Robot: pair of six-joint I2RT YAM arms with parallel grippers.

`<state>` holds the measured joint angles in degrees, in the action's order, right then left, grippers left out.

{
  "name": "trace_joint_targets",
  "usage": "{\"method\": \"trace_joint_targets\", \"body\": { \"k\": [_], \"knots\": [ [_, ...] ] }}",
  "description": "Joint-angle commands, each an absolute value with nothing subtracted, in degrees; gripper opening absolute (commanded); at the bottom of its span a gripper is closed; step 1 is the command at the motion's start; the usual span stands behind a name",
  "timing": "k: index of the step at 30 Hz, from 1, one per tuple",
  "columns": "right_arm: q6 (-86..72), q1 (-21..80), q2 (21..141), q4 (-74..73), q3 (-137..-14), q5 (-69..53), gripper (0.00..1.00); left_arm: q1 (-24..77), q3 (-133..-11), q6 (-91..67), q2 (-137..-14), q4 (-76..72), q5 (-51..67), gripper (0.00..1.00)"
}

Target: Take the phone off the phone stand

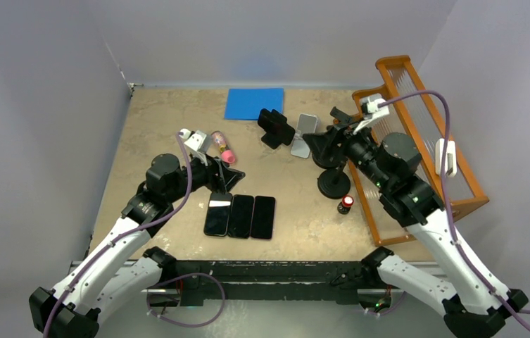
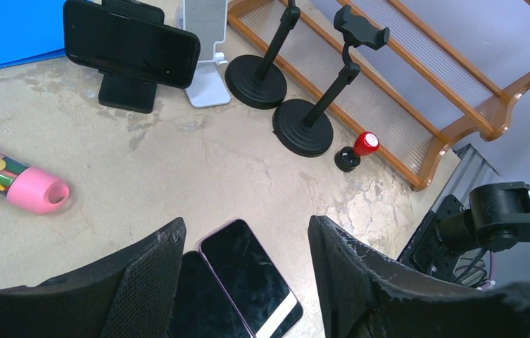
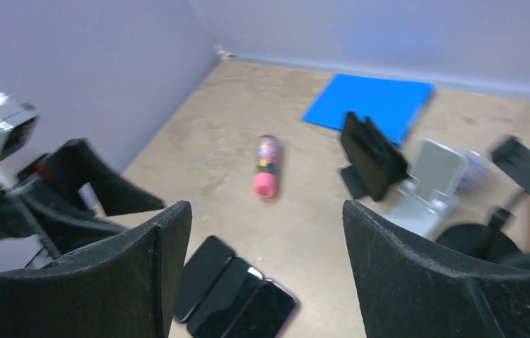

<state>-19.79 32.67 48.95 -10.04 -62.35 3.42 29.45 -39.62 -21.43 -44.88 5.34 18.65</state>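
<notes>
Left gripper (image 2: 246, 229) open, empty, over flat phones (image 2: 248, 289) partly cut off below. Right gripper (image 3: 265, 211) open, empty, its view blurred. Phone (image 2: 131, 42) hiding most of phone stand (image 2: 127, 93).

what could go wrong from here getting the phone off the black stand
1. The phone sits in a black stand close beside the silver stand; pulling it may drag or tip either one.
2. The open left gripper hangs over the three flat phones and could nudge one if it lowers.
3. The open right gripper is beside the pole stands; a reach might topple one.
</notes>
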Motion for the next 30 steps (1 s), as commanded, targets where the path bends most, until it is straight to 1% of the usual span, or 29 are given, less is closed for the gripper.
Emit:
{"method": "trace_joint_targets", "body": {
  "k": [1,2,4,7,10,14,15,18,20,25,30],
  "knots": [
    [-17.6,33.3,54.6,1.5,-64.0,-14.4,0.79,29.8,-40.0,-20.4,-44.0,3.4,17.5,0.63],
    [-17.8,34.2,55.8,3.7,-64.2,-14.8,0.79,29.8,-40.0,-20.4,-44.0,3.5,17.3,0.63],
    [-17.5,37.3,58.9,6.5,-65.6,-11.5,0.79,29.9,-40.1,-20.3,-44.0,3.7,16.7,0.63],
    [-13.7,47.1,64.4,8.0,-69.4,0.1,0.79,29.8,-40.2,-20.2,-43.7,4.0,15.9,0.63],
    [-11.9,50.6,69.4,13.3,-70.1,10.1,0.79,29.9,-40.3,-20.1,-43.3,4.4,15.0,0.63],
    [-8.4,50.6,73.3,27.3,-64.7,15.2,0.79,29.8,-40.4,-20.1,-42.6,4.7,13.9,0.63],
    [-8.5,50.6,74.7,28.4,-64.8,16.2,0.79,29.9,-40.3,-20.1,-42.5,4.8,13.6,0.63],
    [-9.1,49.3,81.7,20.9,-71.3,15.5,0.81,29.8,-40.4,-20.3,-42.2,5.3,12.3,0.63],
    [-10.3,47.4,85.2,19.1,-73.7,14.0,0.81,29.9,-40.4,-20.2,-42.0,5.4,11.8,0.63],
    [-14.5,41.0,91.3,17.2,-76.0,8.7,0.81,29.9,-40.5,-20.2,-42.3,5.4,12.2,0.63],
    [-15.3,37.7,95.8,15.4,-77.3,9.5,0.81,29.9,-40.5,-20.4,-42.2,5.2,13.5,0.63]
  ]
}}
